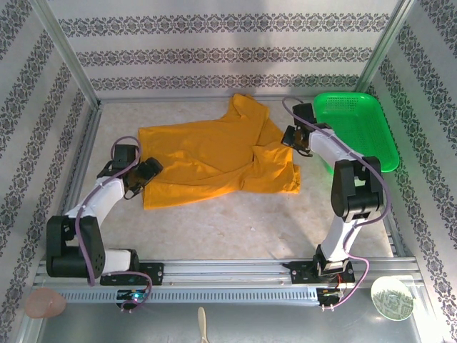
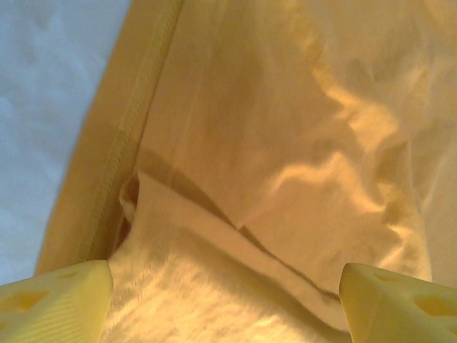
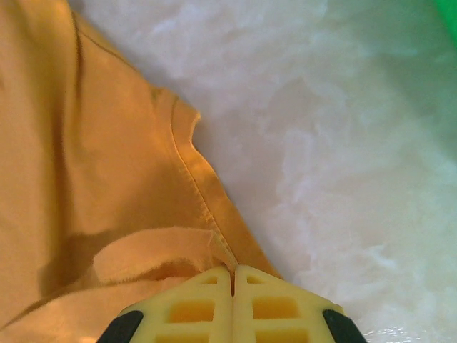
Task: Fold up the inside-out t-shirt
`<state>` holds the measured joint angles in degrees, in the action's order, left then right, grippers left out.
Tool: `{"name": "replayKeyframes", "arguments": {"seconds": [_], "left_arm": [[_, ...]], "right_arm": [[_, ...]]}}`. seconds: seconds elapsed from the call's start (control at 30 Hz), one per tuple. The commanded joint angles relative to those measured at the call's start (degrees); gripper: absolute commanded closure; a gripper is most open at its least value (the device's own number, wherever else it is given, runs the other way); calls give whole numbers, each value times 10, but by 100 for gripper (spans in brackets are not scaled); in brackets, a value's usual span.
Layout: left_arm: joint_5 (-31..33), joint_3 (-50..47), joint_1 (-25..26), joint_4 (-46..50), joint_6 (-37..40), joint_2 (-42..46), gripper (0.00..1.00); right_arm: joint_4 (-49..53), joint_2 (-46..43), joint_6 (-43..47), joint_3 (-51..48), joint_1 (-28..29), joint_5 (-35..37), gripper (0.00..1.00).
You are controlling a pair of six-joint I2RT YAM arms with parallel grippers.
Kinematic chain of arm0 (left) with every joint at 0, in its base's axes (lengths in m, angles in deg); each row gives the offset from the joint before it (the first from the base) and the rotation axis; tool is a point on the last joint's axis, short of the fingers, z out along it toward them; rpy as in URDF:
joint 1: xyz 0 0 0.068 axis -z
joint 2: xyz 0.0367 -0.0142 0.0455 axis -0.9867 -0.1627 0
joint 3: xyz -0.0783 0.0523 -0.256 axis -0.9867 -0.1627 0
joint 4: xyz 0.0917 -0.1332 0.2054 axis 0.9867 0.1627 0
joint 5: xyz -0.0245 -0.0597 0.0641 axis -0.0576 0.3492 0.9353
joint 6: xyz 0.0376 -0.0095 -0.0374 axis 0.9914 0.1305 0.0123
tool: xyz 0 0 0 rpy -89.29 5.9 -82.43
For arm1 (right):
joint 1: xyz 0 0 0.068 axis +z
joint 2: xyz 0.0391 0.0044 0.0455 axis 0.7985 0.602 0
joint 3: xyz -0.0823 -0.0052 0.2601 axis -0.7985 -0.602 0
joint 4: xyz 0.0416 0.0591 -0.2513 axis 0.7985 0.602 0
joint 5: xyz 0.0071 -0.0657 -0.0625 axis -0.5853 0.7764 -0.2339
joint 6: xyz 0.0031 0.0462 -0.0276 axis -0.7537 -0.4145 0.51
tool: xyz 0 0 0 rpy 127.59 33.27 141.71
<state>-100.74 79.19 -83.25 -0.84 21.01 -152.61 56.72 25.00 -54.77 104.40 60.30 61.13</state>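
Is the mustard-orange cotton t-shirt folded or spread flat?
Partly folded: the t-shirt has one side doubled over; the rest lies spread.

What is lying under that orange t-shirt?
The t-shirt lies spread on the pale table, which shows all around it. On its right side the cloth is doubled over, so there shirt lies on shirt. Anything else beneath is covered by the fabric.

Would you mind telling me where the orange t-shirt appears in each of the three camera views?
Top external: the t-shirt lies spread mid-table, between the arms.
Left wrist: the t-shirt covers most of the picture, above the open left end effector.
Right wrist: the t-shirt covers the left half, its hem in the closed right end effector.
Shared landmark: the pale table beside the stitched hem.
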Motion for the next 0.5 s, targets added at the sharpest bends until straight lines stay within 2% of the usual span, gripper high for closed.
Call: {"name": "replayKeyframes", "arguments": {"seconds": [0.0, 0.23, 0.47], "left_arm": [[23, 46, -13, 42, 37, -51, 18], [66, 74, -13, 69, 74, -102, 27], [56, 47, -14, 56, 71, -102, 33]], "right_arm": [[-11, 10, -11, -21, 7, -17, 100], [-28, 5, -13, -44, 16, -27, 100], [-34, 7, -16, -42, 19, -30, 100]]}}
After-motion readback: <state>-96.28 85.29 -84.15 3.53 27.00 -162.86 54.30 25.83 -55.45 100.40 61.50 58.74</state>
